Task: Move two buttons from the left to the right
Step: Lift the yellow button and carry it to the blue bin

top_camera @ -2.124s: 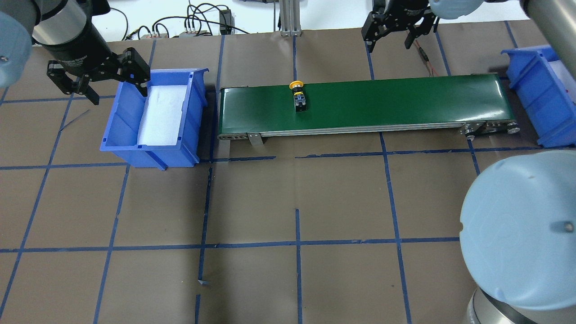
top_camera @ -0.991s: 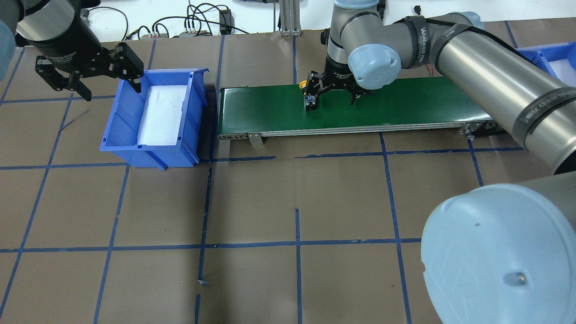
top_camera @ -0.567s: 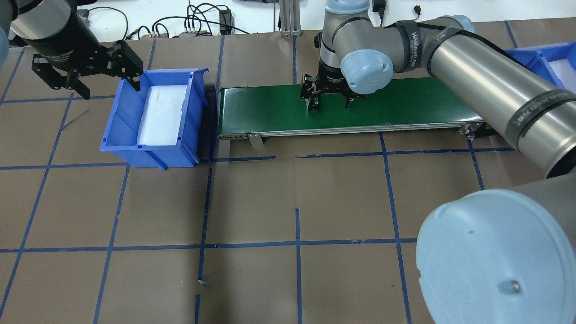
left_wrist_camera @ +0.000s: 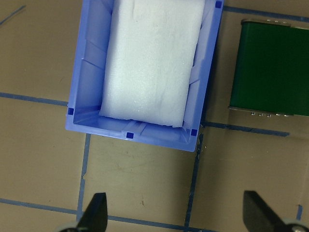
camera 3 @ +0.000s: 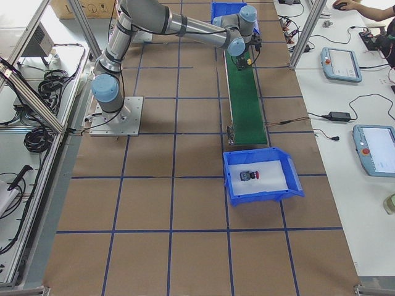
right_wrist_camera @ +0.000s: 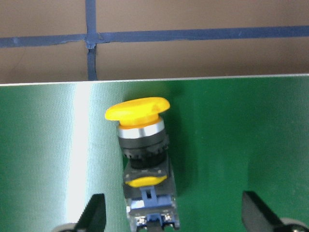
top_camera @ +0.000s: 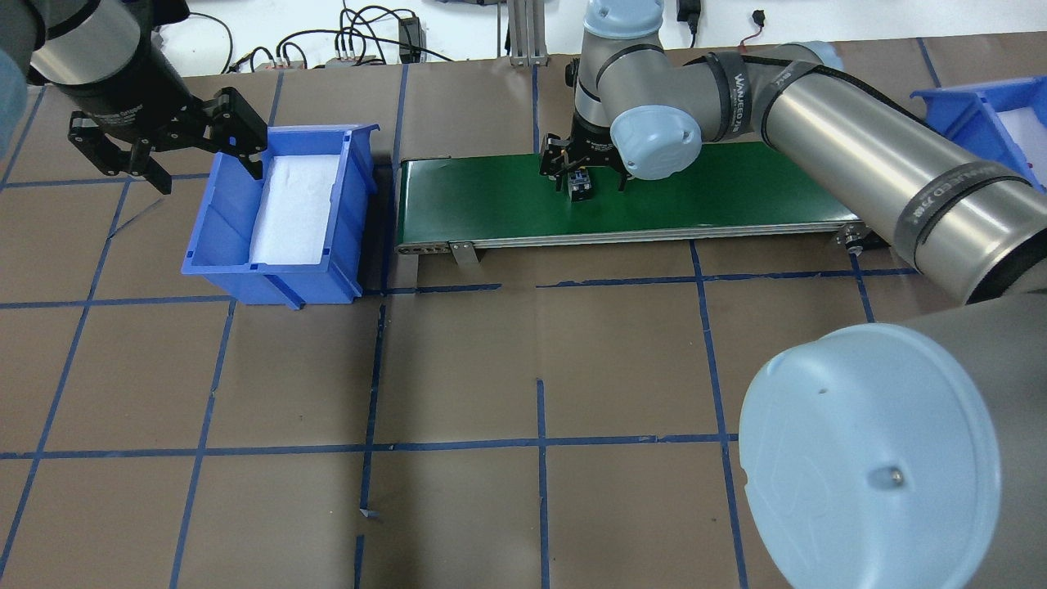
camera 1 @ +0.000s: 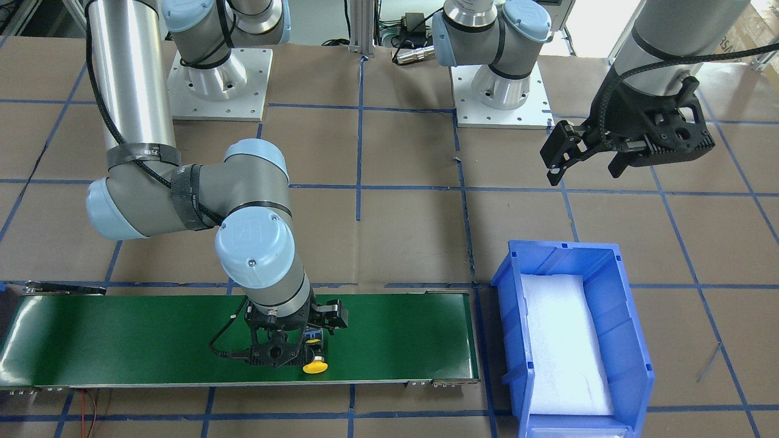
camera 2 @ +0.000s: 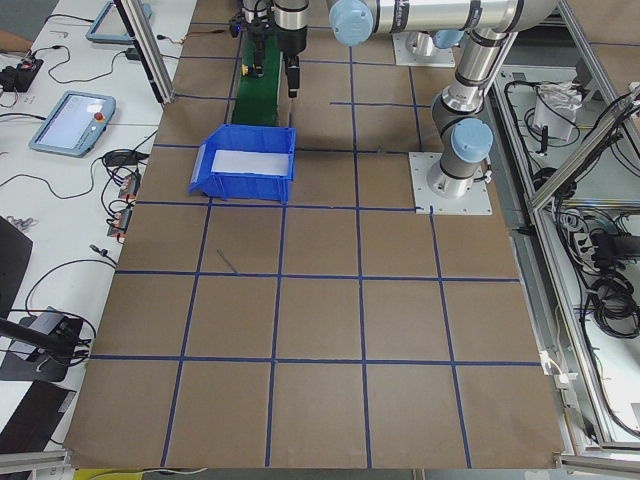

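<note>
Since yellow mushroom-cap push-button switch (right_wrist_camera: 142, 159) lies sideways on green conveyor belt (right_wrist_camera: 241, 145), my right end effector (right_wrist_camera: 175, 215) straddles it, spread apart | left end effector (left_wrist_camera: 176, 215) apart, near foam-lined blue plastic bin (left_wrist_camera: 77, 96) | red-capped push-button (camera 3: 249, 176) in right-hand blue plastic bin (camera 3: 259, 198)

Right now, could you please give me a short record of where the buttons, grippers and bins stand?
yellow button: lying on its side on the green belt
red button: in the right bin
right gripper: open, fingers either side of the yellow button
left gripper: open, over the table beside the left bin
left bin: only a white pad inside
</note>
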Robot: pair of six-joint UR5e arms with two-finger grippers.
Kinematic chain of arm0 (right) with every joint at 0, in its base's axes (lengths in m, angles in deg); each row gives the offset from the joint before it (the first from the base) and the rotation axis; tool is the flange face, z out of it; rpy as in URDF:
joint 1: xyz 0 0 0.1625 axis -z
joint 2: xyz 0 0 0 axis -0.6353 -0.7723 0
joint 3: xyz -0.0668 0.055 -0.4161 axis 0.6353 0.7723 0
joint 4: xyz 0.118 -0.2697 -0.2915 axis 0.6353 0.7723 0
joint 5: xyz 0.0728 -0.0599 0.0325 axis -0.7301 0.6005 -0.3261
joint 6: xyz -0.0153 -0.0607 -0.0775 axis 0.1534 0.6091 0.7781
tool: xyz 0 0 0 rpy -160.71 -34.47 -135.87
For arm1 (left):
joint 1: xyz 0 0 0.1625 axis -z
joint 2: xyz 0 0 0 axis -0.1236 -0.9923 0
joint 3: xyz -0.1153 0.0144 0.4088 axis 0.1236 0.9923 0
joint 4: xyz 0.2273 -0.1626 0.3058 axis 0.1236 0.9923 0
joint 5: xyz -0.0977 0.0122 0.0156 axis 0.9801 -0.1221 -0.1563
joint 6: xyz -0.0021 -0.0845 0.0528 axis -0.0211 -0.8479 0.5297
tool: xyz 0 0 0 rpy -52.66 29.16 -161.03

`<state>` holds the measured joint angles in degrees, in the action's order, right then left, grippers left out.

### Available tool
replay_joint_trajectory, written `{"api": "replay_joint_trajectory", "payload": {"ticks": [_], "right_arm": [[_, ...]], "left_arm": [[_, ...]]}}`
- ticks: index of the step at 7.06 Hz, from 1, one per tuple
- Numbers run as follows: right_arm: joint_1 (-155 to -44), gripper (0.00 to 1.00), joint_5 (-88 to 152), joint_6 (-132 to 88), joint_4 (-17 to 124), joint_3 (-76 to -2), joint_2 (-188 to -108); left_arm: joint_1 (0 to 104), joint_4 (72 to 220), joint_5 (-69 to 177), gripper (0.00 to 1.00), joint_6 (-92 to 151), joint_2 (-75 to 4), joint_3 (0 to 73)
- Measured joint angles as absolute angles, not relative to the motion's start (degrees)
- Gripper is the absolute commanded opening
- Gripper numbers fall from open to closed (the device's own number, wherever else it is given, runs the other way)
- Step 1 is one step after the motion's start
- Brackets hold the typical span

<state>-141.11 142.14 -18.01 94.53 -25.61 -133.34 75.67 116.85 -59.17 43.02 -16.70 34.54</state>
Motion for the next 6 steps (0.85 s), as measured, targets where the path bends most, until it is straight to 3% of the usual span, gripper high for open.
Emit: {"api": "replay_joint_trajectory", "payload": {"ticks": [1,6], "right_arm": [[-140.9,0.11,142.1,-17.8,94.8,-25.3,-133.2],[-138.6,0.07,142.5,-13.0,93.9,-24.9,-133.8]], "left_arm": [[75.7,117.0,-59.2,1.0,43.0,-16.6,34.7],[75.7,117.5,-59.0,1.0,42.9,-15.9,34.7]]}}
